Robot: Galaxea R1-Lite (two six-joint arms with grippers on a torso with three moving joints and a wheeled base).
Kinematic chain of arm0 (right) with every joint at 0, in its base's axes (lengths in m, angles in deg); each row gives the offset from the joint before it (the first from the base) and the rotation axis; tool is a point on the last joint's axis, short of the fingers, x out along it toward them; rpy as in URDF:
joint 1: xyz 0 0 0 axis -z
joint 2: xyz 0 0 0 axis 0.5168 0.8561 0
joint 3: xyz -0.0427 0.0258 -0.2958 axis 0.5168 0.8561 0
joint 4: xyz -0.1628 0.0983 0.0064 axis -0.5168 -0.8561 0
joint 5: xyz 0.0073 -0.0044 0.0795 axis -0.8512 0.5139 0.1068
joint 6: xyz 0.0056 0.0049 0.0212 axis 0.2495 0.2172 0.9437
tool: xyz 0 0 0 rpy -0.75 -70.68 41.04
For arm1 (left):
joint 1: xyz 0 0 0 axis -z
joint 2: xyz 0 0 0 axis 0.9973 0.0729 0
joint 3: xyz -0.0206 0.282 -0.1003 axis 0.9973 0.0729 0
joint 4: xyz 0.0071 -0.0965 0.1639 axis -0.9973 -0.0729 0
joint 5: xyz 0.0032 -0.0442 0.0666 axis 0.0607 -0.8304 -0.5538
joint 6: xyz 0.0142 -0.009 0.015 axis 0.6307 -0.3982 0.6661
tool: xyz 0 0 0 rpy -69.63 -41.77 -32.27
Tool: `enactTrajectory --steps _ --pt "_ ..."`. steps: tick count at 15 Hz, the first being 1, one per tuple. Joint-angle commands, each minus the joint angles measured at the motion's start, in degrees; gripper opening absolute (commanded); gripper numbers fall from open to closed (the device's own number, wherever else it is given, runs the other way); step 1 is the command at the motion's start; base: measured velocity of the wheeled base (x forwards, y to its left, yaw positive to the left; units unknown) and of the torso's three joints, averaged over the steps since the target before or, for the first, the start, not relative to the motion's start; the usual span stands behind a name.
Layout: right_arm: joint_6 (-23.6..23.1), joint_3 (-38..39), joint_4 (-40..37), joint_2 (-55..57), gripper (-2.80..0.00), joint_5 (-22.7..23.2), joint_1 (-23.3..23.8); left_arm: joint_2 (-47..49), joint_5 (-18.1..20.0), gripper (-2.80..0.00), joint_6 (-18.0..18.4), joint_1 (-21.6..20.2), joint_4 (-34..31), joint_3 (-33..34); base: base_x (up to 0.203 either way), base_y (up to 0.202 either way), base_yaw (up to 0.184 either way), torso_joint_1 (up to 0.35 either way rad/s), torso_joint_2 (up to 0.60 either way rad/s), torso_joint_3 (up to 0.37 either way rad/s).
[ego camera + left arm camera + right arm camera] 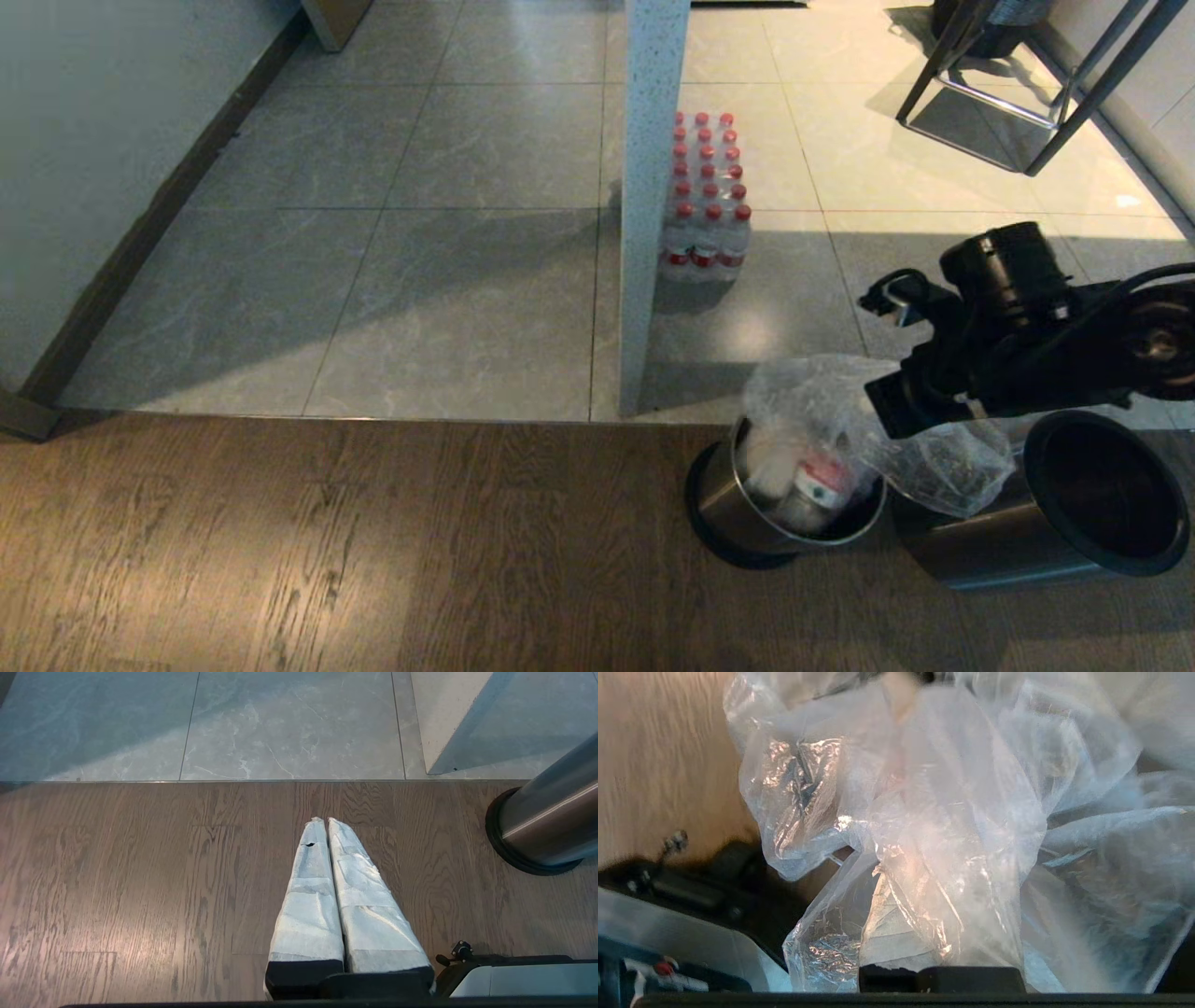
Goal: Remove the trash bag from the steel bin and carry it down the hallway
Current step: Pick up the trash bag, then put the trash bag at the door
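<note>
The right gripper's point(898, 411) fingers pinch the crinkled clear plastic trash bag point(831, 439) above the round brushed-steel bin point(747, 509): light, limp, slippery, best held by its gathered top.

Sunlight is hitting the grey marbled tiles point(485, 280), wood planks point(327, 551) are sitting in front, white speckled pillar point(649, 187) standing between.

clear trash bag point(822, 411), brushed-steel bin point(747, 509), red-capped bottles point(705, 201)

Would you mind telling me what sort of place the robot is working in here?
Probably an indoor home or office hallway edge: brown wood-plank floor meets glossy grey marbled tiles, with a shrink-wrapped pack of red-capped bottles by a white speckled pillar and a small round brushed-steel bin.
</note>
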Motion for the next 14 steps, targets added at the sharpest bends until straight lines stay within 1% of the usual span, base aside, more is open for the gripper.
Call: enactTrajectory --steps 1,3,6,8,10,12,14 --pt "0.35 1.06 -0.06 -10.20 -2.80 -0.53 -0.03 0.00 0.00 -2.80 -0.02 0.00 -0.02 0.00 0.000 0.000 0.000 0.000 0.00 0.000" --pt "1.09 1.28 -0.13 -16.22 -2.80 -1.70 -0.01 0.00 0.00 -2.80 -0.02 0.00 -0.02 0.00 0.000 0.000 0.000 0.000 0.00 0.000" --pt "3.87 0.93 -0.20 -24.36 -2.80 -6.42 -0.02 0.00 0.00 -2.80 -0.02 0.00 -0.02 0.00 0.000 0.000 0.000 0.000 0.00 0.000" --pt "4.34 0.92 -0.61 -29.72 -2.80 -8.26 0.15 -0.03 0.00 -2.80 -0.02 0.00 -0.02 0.00 0.000 0.000 0.000 0.000 0.00 0.000" --pt "4.46 2.28 -1.60 -34.82 -2.80 -10.59 1.51 0.00 0.00 -2.80 -0.02 0.00 -0.02 0.00 0.000 0.000 0.000 0.000 0.00 0.000" --pt "5.44 6.42 -3.39 -41.50 -2.80 -12.38 3.29 0.00 0.00 -2.80 -0.02 0.00 -0.02 0.00 0.000 0.000 0.000 0.000 0.00 0.000" --pt "7.07 15.68 -4.48 -49.14 -2.80 -12.74 6.83 0.00 0.00 -2.80 -0.02 0.00 -0.02 0.00 0.000 0.000 0.000 0.000 0.00 0.000"
